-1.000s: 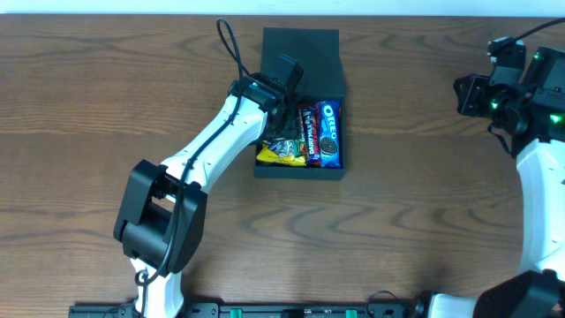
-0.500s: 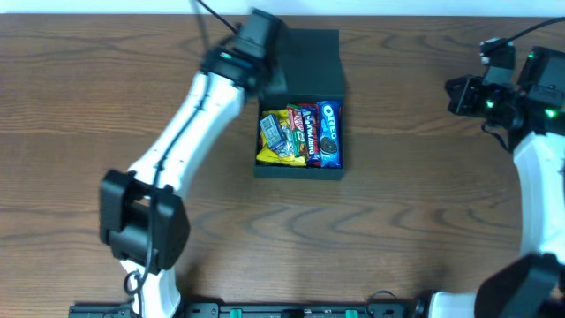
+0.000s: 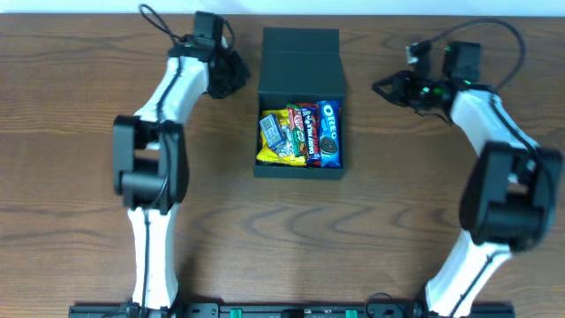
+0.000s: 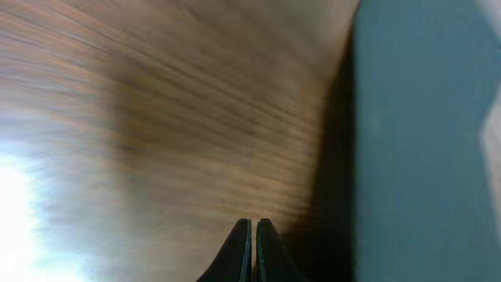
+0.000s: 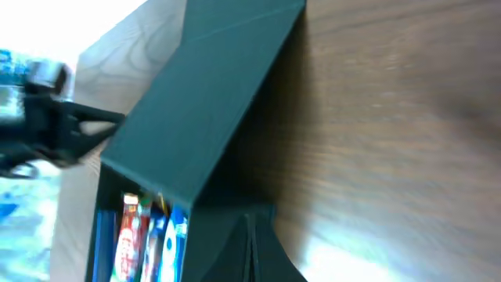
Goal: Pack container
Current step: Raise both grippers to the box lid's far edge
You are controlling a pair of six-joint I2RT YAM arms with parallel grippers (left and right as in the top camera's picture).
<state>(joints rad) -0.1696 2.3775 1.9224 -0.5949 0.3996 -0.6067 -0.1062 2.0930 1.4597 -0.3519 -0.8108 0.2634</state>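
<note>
The dark grey-green container (image 3: 298, 170) sits mid-table with its flap lid (image 3: 300, 53) standing open at the back. Inside lie a yellow packet (image 3: 278, 141), a red bar (image 3: 308, 132) and a blue Oreo pack (image 3: 328, 132). My left gripper (image 3: 241, 78) is shut and empty, just left of the lid; in the left wrist view its tips (image 4: 253, 229) hover over wood beside the container wall (image 4: 423, 141). My right gripper (image 3: 380, 87) is shut and empty, off the box's right side; in the right wrist view its tips (image 5: 250, 227) point at the box's outer side wall.
Brown wooden table (image 3: 397, 221) all around the box. Both arm bases stand at the front edge. Cables trail from each wrist near the table's back edge.
My left gripper moved away from the box, shut, and swung to the left of the lid. My right arm swung in from the far right toward the box's right side.
</note>
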